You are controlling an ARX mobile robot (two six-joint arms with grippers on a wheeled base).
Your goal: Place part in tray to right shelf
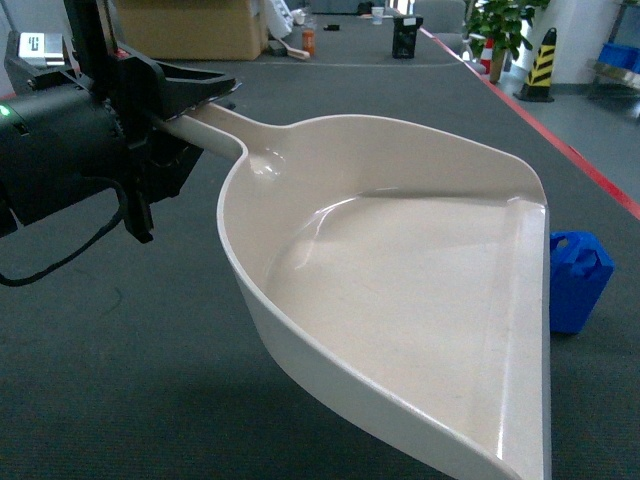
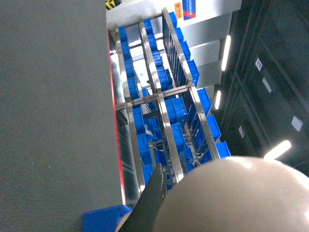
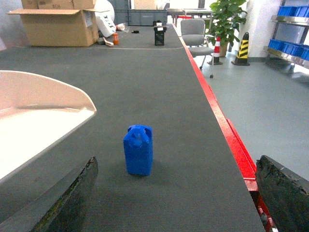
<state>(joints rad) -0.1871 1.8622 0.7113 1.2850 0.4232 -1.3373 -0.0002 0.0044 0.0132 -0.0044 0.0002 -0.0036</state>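
Observation:
The tray (image 1: pixel 400 270), a large cream dustpan-shaped scoop, fills the middle of the head view, held above the dark table. My left gripper (image 1: pixel 198 100) is shut on its long handle (image 1: pixel 215 125) at the upper left. In the left wrist view one black finger (image 2: pixel 149 203) lies against the cream tray (image 2: pixel 241 198). The part (image 1: pixel 578 280), a small blue jerry-can block, stands upright on the table just right of the tray's lip. My right gripper (image 3: pixel 178 193) is open, low over the table, with the part (image 3: pixel 138 150) ahead and slightly left of it. A steel shelf rack (image 2: pixel 164 111) holds blue crates.
The table's red edge (image 3: pixel 227 130) runs along the right, with grey floor beyond it. A cardboard box (image 3: pixel 58 26), small items and a chair (image 3: pixel 195 34) are at the far end. A plant and a striped cone (image 3: pixel 240 48) stand on the floor.

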